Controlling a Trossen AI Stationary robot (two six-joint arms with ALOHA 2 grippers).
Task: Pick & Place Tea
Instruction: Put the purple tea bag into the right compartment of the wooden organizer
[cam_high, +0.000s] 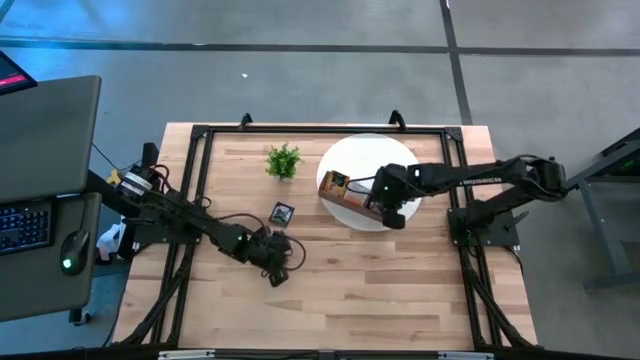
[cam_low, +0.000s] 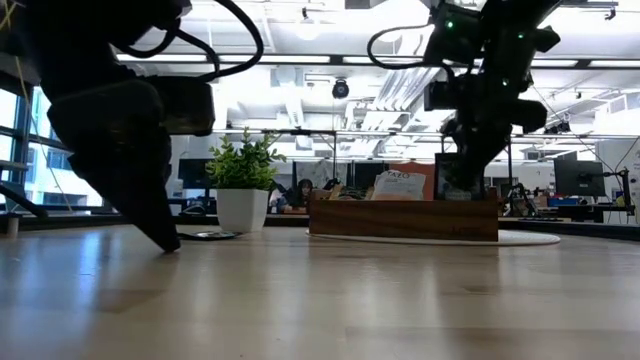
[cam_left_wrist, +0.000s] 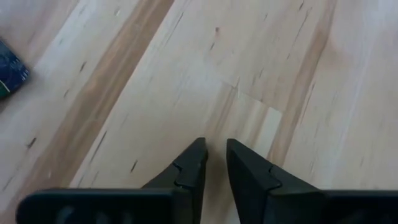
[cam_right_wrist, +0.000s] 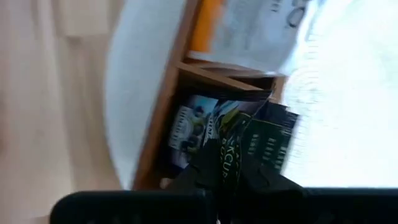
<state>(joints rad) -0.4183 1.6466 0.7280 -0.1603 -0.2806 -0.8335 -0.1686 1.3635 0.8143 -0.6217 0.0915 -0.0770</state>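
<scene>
My right gripper hangs over the brown wooden tray, which stands on a round white plate, and is shut on a black tea sachet. Other sachets stand in the tray's compartments, among them a white-and-orange one. One black sachet lies flat on the table. My left gripper points down close to the bare wood just near of it, fingers shut with only a slit between them, holding nothing. My right gripper pinches the black sachet's upper part between its two fingers, coming from above and pointing down. The sachet hangs upright below the fingers, with its lower end down inside a tray compartment among other sachets.
A small green plant in a white pot stands left of the plate, toward the far edge. A black frame runs around the table's edges. Bare wood stretches across the near half of the table.
</scene>
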